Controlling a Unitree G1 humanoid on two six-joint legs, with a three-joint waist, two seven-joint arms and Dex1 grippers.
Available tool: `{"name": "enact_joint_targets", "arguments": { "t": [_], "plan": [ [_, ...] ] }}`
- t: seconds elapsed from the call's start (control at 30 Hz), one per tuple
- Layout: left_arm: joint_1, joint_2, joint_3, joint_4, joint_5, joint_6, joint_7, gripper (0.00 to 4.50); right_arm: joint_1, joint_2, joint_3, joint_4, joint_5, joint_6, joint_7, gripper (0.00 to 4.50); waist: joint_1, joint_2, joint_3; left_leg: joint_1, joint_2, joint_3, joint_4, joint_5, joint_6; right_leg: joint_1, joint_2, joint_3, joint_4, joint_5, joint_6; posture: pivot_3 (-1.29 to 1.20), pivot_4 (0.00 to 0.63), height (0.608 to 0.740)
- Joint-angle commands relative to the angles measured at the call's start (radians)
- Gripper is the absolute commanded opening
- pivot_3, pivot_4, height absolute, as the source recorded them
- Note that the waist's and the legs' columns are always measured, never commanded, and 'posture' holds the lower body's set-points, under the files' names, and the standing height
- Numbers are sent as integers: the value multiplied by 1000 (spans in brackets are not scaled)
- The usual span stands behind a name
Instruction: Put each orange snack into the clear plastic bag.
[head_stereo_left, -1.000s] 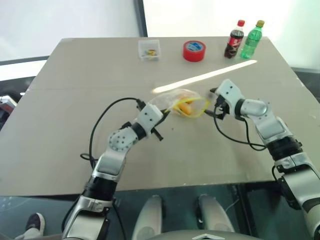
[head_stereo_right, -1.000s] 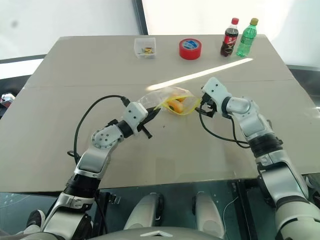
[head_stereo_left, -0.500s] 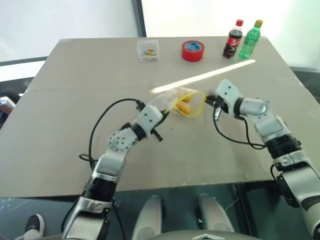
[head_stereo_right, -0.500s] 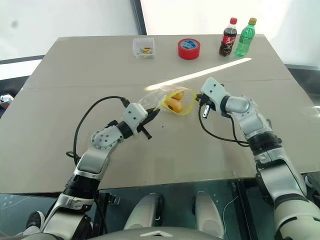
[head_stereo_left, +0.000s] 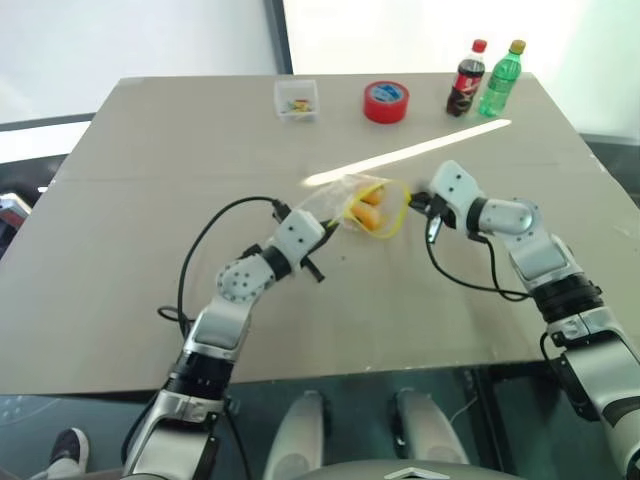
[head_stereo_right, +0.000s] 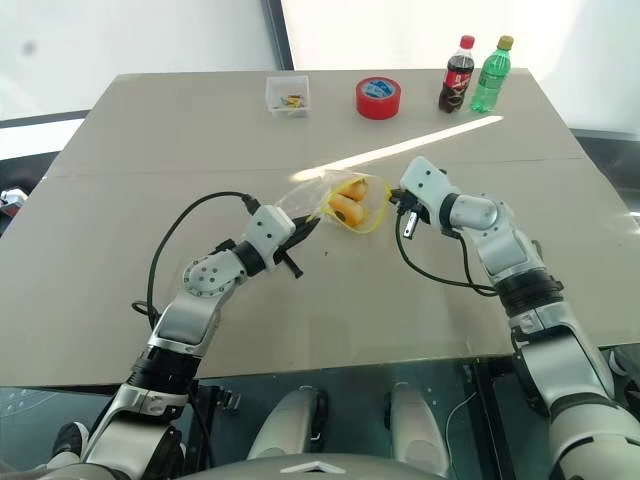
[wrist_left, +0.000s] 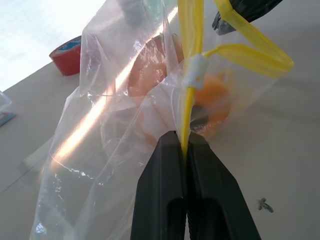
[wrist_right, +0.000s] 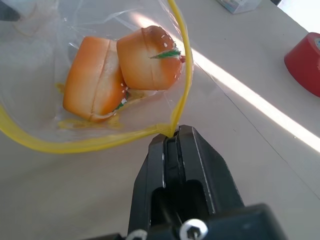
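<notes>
On the broad grey-brown table (head_stereo_left: 120, 250), a crinkly clear plastic bag with a yellow seal strip (head_stereo_left: 345, 205) hangs stretched between both grippers. The left gripper (wrist_left: 186, 145) and right gripper (wrist_right: 172, 135) each pinch the strip (opposite ends). Two glossy golden-orange bun-like snacks (wrist_right: 122, 70) lie inside, touching.

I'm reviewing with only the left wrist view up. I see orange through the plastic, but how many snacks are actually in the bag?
Observer: Two orange snacks lie side by side inside the clear plastic bag.
Operator: Is the other gripper on the bag?
Observer: Yes, the right gripper is shut on the yellow seal strip, opposite the left gripper.
Operator: Anything loose on the table?
Observer: No snacks; at the table's far edge stand a small clear box, red tape roll and two bottles.
</notes>
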Motion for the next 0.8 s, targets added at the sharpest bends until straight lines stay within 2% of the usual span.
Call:
{"name": "enact_joint_targets", "arguments": {
  "t": [0.03,0.1,0.17,0.2,0.37,0.53,0.57,0.63,0.73,0.77,0.8],
  "plan": [
    [-12,6,10,-19,-4,-20,1,0,-9,-7,-20,-9,-10,-45,-7,35,0,0,0,0,0,0,0,0,0,0,0,0,0,0,0,0,150,740],
    [-10,7,10,-22,-4,-19,2,0,-10,-10,-16,-1,-21,-49,-4,35,0,0,0,0,0,0,0,0,0,0,0,0,0,0,0,0,150,740],
    [-11,7,10,-21,-3,-19,2,0,-11,-13,-16,5,-29,-58,0,569,0,0,0,0,0,0,0,0,0,0,0,0,0,0,0,0,150,740],
    [-12,7,10,-20,-3,-19,2,0,-14,-12,-19,9,-32,-64,-6,884,0,0,0,0,0,0,0,0,0,0,0,0,0,0,0,0,150,740],
    [-11,9,10,-21,-3,-19,1,0,-25,0,-38,12,-27,-63,-27,3167,0,0,0,0,0,0,0,0,0,0,0,0,0,0,0,0,150,740],
    [-17,8,8,-12,0,-22,1,0,-28,3,-39,12,-19,-83,-29,3167,0,0,0,0,0,0,0,0,0,0,0,0,0,0,0,0,150,740],
    [-17,8,8,-11,0,-22,1,0,-28,4,-40,12,-19,-84,-32,2557,0,0,0,0,0,0,0,0,0,0,0,0,0,0,0,0,150,740],
    [-18,7,7,-9,2,-24,3,0,-28,2,-38,18,-21,-91,-29,1824,0,0,0,0,0,0,0,0,0,0,0,0,0,0,0,0,150,740],
    [-13,6,7,-12,4,-26,4,0,-27,3,-36,20,-22,-91,-27,288,0,0,0,0,0,0,0,0,0,0,0,0,0,0,0,0,150,740],
    [-13,6,7,-11,4,-27,4,0,-27,4,-36,23,-22,-87,-27,48,0,0,0,0,0,0,0,0,0,0,0,0,0,0,0,0,150,740],
    [-13,5,7,-9,5,-27,5,0,-28,4,-36,24,-22,-84,-28,48,0,0,0,0,0,0,0,0,0,0,0,0,0,0,0,0,150,740]
  ]
}}
